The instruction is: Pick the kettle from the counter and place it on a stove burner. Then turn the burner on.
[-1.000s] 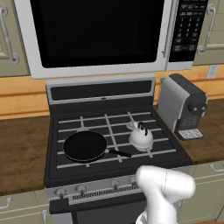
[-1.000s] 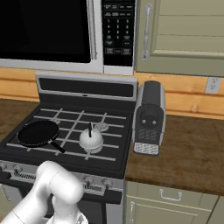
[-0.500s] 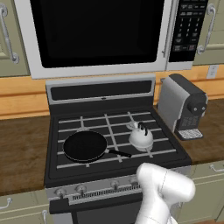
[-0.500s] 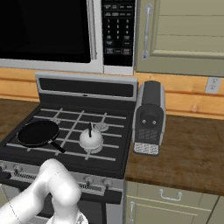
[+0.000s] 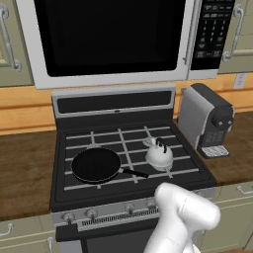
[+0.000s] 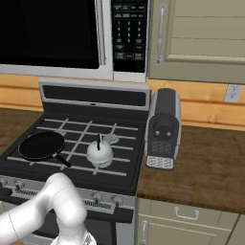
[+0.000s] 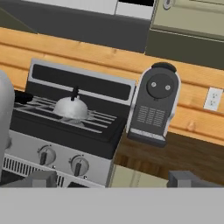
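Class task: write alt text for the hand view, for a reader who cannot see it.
A white-silver kettle sits on the stove grates, with a coffee machine on the brown counter to its right. Two knobs line the stove front; the gripper's dark fingers rise at the bottom, apart.

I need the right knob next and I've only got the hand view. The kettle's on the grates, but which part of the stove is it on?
Observer: The kettle stands at the front right of the stove, seen from the left base view.
Operator: Anything else on the grates?
Observer: A black pan at the front left, its handle pointing toward the kettle.
Operator: What's overhead?
Observer: A microwave hangs above the stove, with its keypad on the right.
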### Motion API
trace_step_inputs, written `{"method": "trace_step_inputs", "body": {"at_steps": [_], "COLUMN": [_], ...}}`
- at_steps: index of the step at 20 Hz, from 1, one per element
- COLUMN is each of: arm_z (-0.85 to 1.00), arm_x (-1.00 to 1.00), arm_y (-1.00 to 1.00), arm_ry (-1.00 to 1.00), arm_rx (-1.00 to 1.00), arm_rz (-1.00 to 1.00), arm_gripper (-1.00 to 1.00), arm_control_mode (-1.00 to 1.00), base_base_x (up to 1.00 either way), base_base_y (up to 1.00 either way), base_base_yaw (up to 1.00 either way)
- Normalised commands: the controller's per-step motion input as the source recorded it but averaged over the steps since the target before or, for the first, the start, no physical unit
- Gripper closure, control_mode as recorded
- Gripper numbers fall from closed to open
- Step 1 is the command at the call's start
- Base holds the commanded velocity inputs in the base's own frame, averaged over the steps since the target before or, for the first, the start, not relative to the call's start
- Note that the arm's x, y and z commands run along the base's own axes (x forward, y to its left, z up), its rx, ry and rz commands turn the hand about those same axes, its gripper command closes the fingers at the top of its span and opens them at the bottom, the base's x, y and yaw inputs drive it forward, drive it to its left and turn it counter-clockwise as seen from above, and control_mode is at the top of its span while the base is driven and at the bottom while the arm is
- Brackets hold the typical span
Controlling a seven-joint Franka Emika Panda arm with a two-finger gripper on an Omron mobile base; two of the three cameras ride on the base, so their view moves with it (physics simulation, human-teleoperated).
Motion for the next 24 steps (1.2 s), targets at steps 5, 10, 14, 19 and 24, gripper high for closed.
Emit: {"method": "trace_step_inputs", "body": {"at_steps": [5,10,14,19,24], "arm_z": [0.00,-0.05,-0.03,0.00,0.00], "arm_x": [0.32,0.34,0.34,0.46,0.53], "arm_y": [0.18,0.28,0.24,0.15,0.21], "arm_ry": [-0.05,-0.04,-0.04,-0.02,-0.04], "arm_rx": [0.00,0.00,0.00,0.01,0.00], "arm_rz": [0.00,0.00,0.00,0.00,0.00], "arm_gripper": [-1.00,-1.00,-1.00,-1.00,-1.00], "arm_control_mode": [-1.00,-1.00,-1.00,-1.00,-1.00], "base_base_x": [0.00,0.00,0.00,0.00,0.00], "base_base_y": [0.00,0.00,0.00,0.00,0.00], "base_base_yaw": [0.00,0.00,0.00,0.00,0.00]}}
